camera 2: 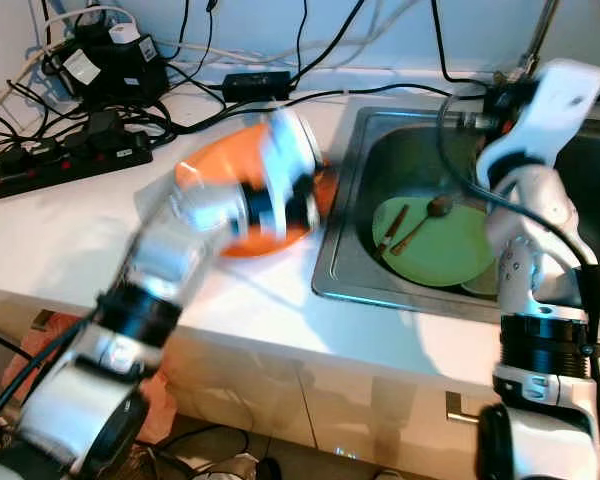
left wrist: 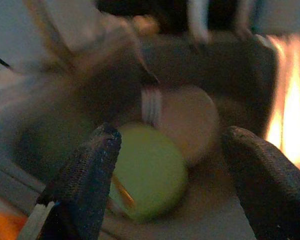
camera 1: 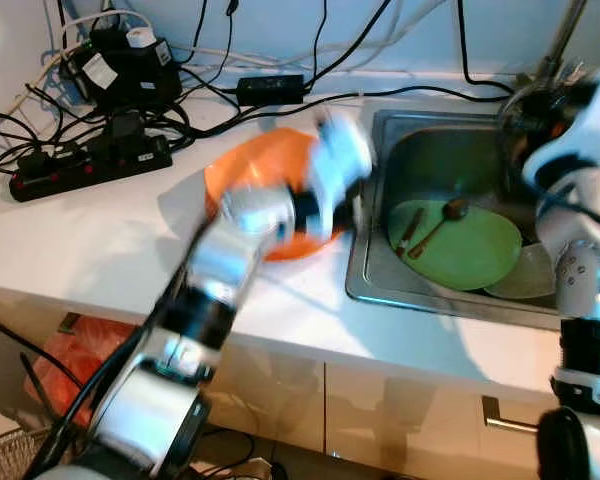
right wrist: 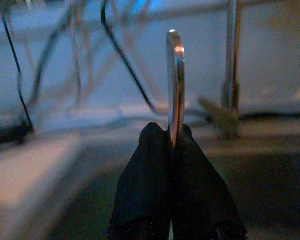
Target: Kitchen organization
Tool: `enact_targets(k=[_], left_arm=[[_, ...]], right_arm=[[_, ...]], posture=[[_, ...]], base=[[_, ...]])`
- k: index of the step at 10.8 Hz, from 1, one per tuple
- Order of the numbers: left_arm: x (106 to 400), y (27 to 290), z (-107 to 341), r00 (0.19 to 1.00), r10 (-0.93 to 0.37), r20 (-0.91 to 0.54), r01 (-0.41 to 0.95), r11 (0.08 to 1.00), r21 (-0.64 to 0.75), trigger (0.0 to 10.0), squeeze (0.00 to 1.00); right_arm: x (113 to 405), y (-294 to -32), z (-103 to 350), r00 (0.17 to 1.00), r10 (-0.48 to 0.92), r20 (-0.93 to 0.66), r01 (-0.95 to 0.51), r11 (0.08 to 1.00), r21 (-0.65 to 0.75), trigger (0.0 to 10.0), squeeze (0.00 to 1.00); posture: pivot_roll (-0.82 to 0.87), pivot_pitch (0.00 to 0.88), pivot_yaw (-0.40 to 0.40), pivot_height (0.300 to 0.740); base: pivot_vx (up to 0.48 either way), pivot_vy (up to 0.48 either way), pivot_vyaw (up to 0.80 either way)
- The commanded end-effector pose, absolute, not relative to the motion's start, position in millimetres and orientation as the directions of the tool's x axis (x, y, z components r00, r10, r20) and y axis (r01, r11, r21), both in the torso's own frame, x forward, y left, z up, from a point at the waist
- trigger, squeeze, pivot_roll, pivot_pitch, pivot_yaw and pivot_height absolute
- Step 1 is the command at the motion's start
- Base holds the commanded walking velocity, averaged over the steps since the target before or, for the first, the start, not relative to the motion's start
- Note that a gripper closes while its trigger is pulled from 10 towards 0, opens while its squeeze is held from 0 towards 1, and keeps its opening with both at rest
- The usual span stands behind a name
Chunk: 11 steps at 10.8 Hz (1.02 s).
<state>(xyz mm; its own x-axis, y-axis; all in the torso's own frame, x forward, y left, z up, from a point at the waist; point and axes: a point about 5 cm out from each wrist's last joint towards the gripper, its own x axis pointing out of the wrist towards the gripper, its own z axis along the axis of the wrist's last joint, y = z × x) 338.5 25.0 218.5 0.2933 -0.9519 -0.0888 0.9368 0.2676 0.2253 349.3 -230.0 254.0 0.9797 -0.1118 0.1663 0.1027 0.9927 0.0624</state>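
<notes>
My left gripper (left wrist: 170, 145) is open with nothing between its fingers; it looks toward the green plate (left wrist: 150, 175) and a paler plate (left wrist: 187, 122) in the sink. In the eye views the left arm (camera 1: 310, 190) is blurred above an orange bowl (camera 1: 245, 165) on the white counter. The green plate (camera 1: 470, 245) lies in the steel sink (camera 1: 420, 150) with a spoon (camera 1: 445, 220) and another utensil (camera 1: 410, 232) on it. My right gripper (right wrist: 172, 135) is shut on a thin metal utensil (right wrist: 175, 75) seen edge-on, held up over the sink near the tap (right wrist: 232, 60).
A black power strip (camera 1: 80, 165), adapters and many cables (camera 1: 130, 60) crowd the back left of the counter. The tap (camera 1: 560, 50) rises behind the sink. A second plate (camera 1: 525, 275) lies partly under the green one. Cabinet doors (camera 1: 400, 420) are below the counter edge.
</notes>
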Motion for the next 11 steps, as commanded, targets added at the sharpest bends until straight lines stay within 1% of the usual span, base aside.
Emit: enact_targets(k=[1,2,3,4,6,7,8,9,10,11], left_arm=[[334,24,216,0.257,-0.957,-0.133,0.948,0.222,0.229,10.0,1.00],[328,24,204,0.217,-0.955,-0.200,0.960,0.172,0.219,10.0,0.85],[324,25,195,0.195,-0.950,-0.244,0.968,0.146,0.204,10.0,0.81],[323,26,192,0.190,-0.945,-0.265,0.971,0.141,0.193,10.0,0.76],[323,29,192,0.200,-0.936,-0.290,0.970,0.147,0.194,10.0,0.73],[323,30,192,0.208,-0.933,-0.295,0.968,0.153,0.200,10.0,0.72],[324,32,193,0.216,-0.931,-0.296,0.966,0.159,0.206,10.0,0.72],[326,34,195,0.244,-0.923,-0.299,0.957,0.180,0.226,10.0,0.72],[332,35,200,0.285,-0.916,-0.281,0.944,0.218,0.247,10.0,0.67],[333,36,202,0.290,-0.916,-0.279,0.942,0.222,0.253,10.0,0.60]], right_arm=[[352,-226,242,0.990,-0.090,0.104,0.089,0.996,0.020,10.0,0.00],[355,-225,228,0.997,-0.062,0.049,0.063,0.997,-0.036,10.0,0.00],[358,-225,216,0.999,-0.035,-0.013,0.034,0.995,-0.089,10.0,0.00],[362,-226,205,0.998,-0.006,-0.069,-0.003,0.992,-0.124,10.0,0.00],[369,-229,188,0.988,0.033,-0.152,-0.057,0.986,-0.158,10.0,0.00],[371,-231,182,0.983,0.039,-0.178,-0.066,0.986,-0.152,10.0,1.00],[372,-231,179,0.981,0.044,-0.190,-0.074,0.985,-0.153,10.0,1.00],[373,-231,177,0.978,0.053,-0.200,-0.085,0.984,-0.154,10.0,1.00],[374,-232,176,0.978,0.053,-0.202,-0.084,0.986,-0.146,10.0,1.00],[375,-233,177,0.979,0.052,-0.197,-0.081,0.986,-0.144,10.0,1.00]], posture=[[-0.02,0.056,0.090,0.740],[-0.02,0.058,0.092,0.740],[-0.02,0.056,0.094,0.740],[-0.01,0.058,0.094,0.740],[-0.01,0.056,0.090,0.740],[0.00,0.055,0.087,0.740],[0.00,0.055,0.088,0.740],[0.00,0.056,0.091,0.740],[0.00,0.059,0.090,0.740],[0.00,0.059,0.090,0.740]], base=[[0.000,0.000,0.00],[0.000,0.000,0.00],[0.000,0.000,0.00],[0.000,0.000,0.00],[0.000,0.000,0.00],[0.000,0.000,0.00],[0.000,0.000,0.00],[0.000,0.000,0.00],[0.000,0.000,0.00],[0.000,0.000,0.00]])
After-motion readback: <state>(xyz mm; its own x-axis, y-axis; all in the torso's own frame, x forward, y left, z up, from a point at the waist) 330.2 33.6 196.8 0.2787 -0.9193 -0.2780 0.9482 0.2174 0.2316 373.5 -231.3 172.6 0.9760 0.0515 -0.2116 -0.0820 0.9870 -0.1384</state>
